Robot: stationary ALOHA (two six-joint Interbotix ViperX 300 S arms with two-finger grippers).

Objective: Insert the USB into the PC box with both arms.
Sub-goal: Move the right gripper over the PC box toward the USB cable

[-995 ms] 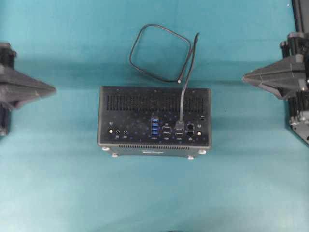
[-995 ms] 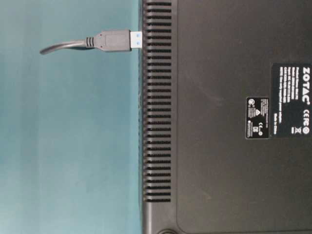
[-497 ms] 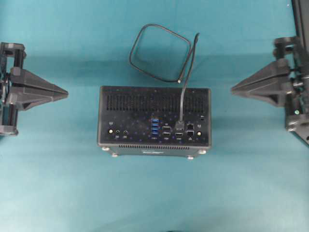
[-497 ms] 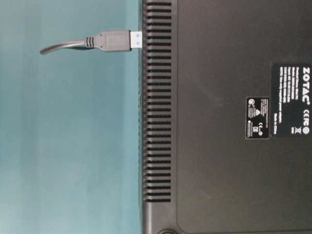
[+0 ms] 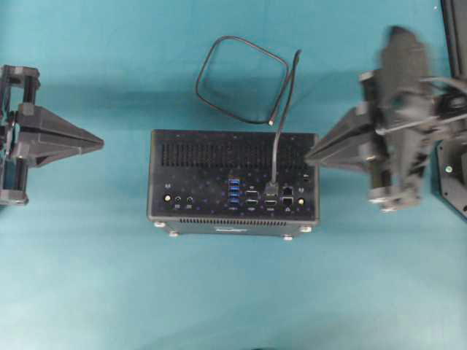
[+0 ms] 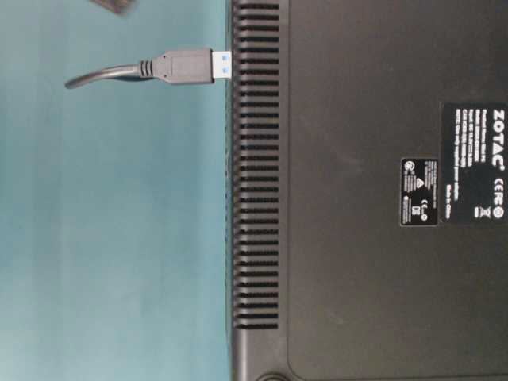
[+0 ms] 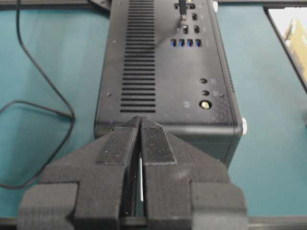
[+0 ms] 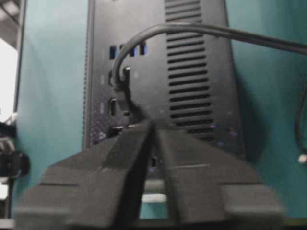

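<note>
**Both grippers beside the PC box, cable plug resting at a rear port**

A black PC box (image 5: 233, 182) was seen on a teal table (image 5: 233, 292), its port face turned upward. A thin black USB (image 5: 271, 188) cable was looped on the table behind the box, and its plug was laid across the vent grille down to a port just right of the blue USB ports (image 5: 233, 191). In the table-level view a strip of the plug's blue tongue was shown outside the box face, so the plug was judged not fully seated.

The left gripper (image 5: 100, 141) was held to the left of the box, well apart from it, its jaws pressed together with nothing between them. The right gripper (image 5: 309, 155) was blurred, its tip at the box's right edge; in the right wrist view a narrow gap was visible between its jaws and nothing was held. Whether that tip touched the box could not be told.

For the step in hand, the box would best be braced by one gripper while the plug is taken near its head by the other and pushed straight along the port's axis.

Open table lay all around the box. The cable loop behind it was the only thing likely to snag.
</note>
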